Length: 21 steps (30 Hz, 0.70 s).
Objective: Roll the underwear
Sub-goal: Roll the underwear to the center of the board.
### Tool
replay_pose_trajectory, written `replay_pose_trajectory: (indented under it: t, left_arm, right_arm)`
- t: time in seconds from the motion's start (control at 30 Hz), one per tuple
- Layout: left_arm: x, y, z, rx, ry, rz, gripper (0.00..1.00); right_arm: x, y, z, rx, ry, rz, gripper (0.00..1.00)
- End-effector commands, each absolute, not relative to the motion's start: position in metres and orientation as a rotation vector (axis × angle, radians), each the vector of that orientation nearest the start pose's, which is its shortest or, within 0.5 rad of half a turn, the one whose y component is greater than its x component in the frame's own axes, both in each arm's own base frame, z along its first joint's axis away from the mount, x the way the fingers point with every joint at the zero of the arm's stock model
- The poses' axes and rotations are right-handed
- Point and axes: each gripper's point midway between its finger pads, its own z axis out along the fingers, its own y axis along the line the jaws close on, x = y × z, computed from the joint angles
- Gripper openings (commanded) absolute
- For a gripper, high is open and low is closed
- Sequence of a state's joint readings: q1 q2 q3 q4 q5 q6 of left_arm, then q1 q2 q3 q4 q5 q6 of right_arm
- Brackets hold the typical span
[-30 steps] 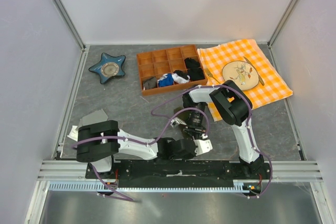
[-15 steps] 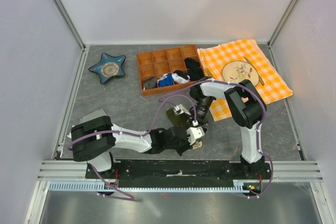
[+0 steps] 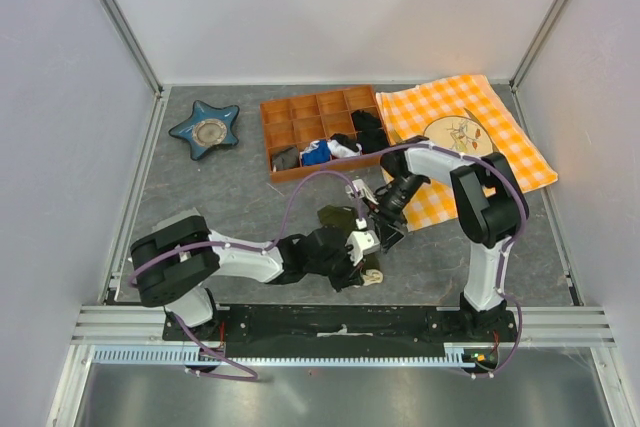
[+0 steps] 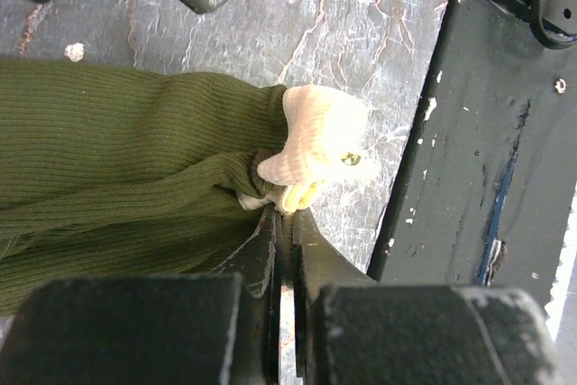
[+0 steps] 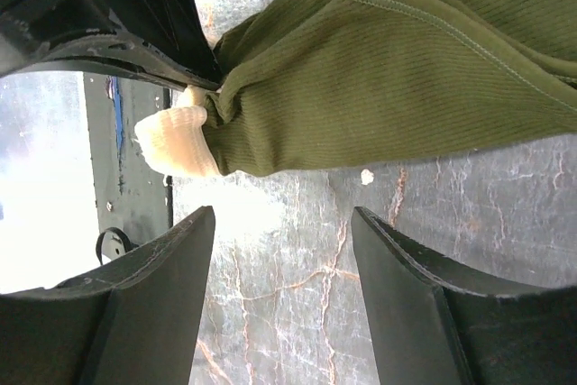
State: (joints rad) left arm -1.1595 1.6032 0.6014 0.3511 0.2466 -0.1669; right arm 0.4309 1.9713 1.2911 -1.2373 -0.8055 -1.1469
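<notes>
The underwear [image 3: 331,218] is a bunched dark olive cloth on the grey table in front of the arm bases. Its cream waistband end [image 3: 373,274] points toward the base rail. In the left wrist view the olive cloth [image 4: 117,160] fills the left side. My left gripper [image 4: 287,215] is shut on the cloth right at the waistband [image 4: 320,137]. My right gripper [image 5: 284,250] is open and empty, hovering just beside the underwear [image 5: 406,69], with bare table between its jaws. In the top view it [image 3: 386,225] is right of the cloth.
An orange compartment tray [image 3: 300,107] with small black, blue and white garments stands at the back. A blue star dish [image 3: 205,130] is to its left. An orange checked cloth [image 3: 510,152] with a plate [image 3: 455,134] lies at the right. The black base rail [image 4: 469,160] is close to the waistband.
The right gripper has moved a little toward the back, beside the underwear. The left gripper has hardly moved and still holds the waistband end, and the olive cloth now shows.
</notes>
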Motion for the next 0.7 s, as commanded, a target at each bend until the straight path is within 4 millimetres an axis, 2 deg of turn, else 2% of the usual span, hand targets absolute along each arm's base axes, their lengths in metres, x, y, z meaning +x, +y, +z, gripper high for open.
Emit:
replay_pose_trajectory:
  t: [0.0, 0.33, 0.5, 0.53, 0.6, 0.67]
  left_arm:
    - [0.096, -0.35, 0.009, 1.222, 2.174, -1.03, 0.02]
    - [0.104, -0.343, 0.008, 1.021, 2.335, -1.292, 0.02]
    - [0.108, -0.342, 0.002, 0.927, 2.413, -1.397, 0.02]
    - [0.107, -0.341, 0.003, 0.902, 2.429, -1.426, 0.02]
    - [0.112, -0.339, 0.0, 0.85, 2.446, -1.451, 0.02]
    - [0.113, -0.337, 0.0, 0.787, 2.482, -1.496, 0.02]
  right_arm:
    - [0.199, 0.203, 0.061, -1.875, 2.052, 1.31, 0.7]
    - [0.212, 0.187, 0.1, -1.771, 1.876, 1.189, 0.68]
    - [0.205, 0.185, 0.101, -1.78, 1.775, 1.105, 0.67]
    - [0.203, 0.187, 0.108, -1.794, 1.709, 1.081, 0.66]
    - [0.193, 0.186, 0.106, -1.825, 1.631, 1.076, 0.66]
    - [0.188, 0.192, 0.112, -1.883, 1.502, 1.01, 0.66]
